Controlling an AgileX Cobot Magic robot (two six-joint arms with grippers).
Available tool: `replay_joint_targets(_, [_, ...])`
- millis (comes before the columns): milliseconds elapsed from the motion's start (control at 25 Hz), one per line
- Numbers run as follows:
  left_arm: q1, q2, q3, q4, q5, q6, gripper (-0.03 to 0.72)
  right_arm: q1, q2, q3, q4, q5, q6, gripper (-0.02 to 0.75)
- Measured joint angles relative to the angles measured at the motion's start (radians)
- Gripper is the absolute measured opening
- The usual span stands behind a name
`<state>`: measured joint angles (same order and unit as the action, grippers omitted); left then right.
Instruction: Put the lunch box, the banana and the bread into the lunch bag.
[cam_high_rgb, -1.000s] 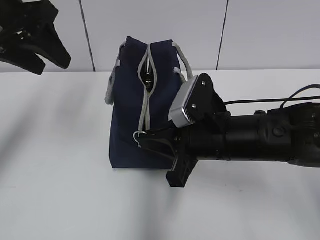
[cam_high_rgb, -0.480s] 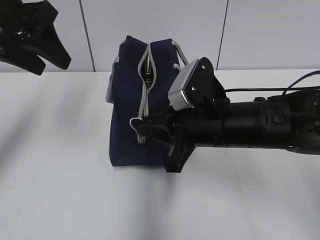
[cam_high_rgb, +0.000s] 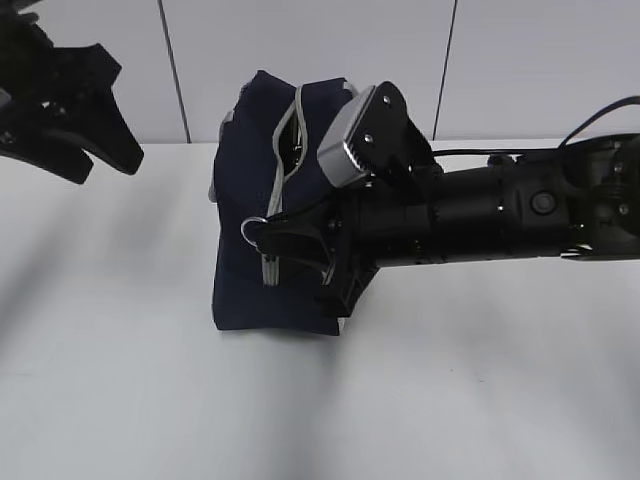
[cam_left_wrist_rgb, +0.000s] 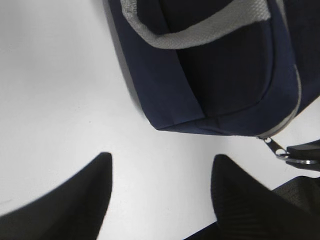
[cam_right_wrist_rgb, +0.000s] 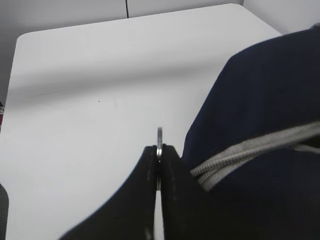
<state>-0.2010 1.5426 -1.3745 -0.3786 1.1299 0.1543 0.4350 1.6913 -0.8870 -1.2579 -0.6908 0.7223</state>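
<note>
The blue bag (cam_high_rgb: 250, 200) stands on the white desk (cam_high_rgb: 120, 380), near the back wall. It leans a little and its front looks bunched up. A grey zipper (cam_high_rgb: 283, 160) runs up its front end, and the top part of it gapes open a bit. Grey straps (cam_left_wrist_rgb: 200, 27) lie along its side.

The right gripper (cam_high_rgb: 262, 236) reaches in from the right, low at the bag's front. Its jaws are pressed tight together on the silver ring (cam_right_wrist_rgb: 159, 137) of the zipper. The ring sticks out just past the tips.

The left gripper (cam_high_rgb: 105, 125) hangs up high at the left, well apart from the bag. Its jaws are spread partway and hold nothing.
</note>
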Motion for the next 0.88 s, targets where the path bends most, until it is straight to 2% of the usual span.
replay_joint_targets(280, [0.0,0.0,0.064,-0.015,-0.062,0.037,0.434,-0.005,0.0,-0.022,-0.01,0.018,0.029,-0.016])
replay_joint_targets(880, [0.0,0.008,0.067,-0.02,-0.112,0.058,0.434,-0.005,0.0,-0.113,-0.01,0.066,0.085,-0.016])
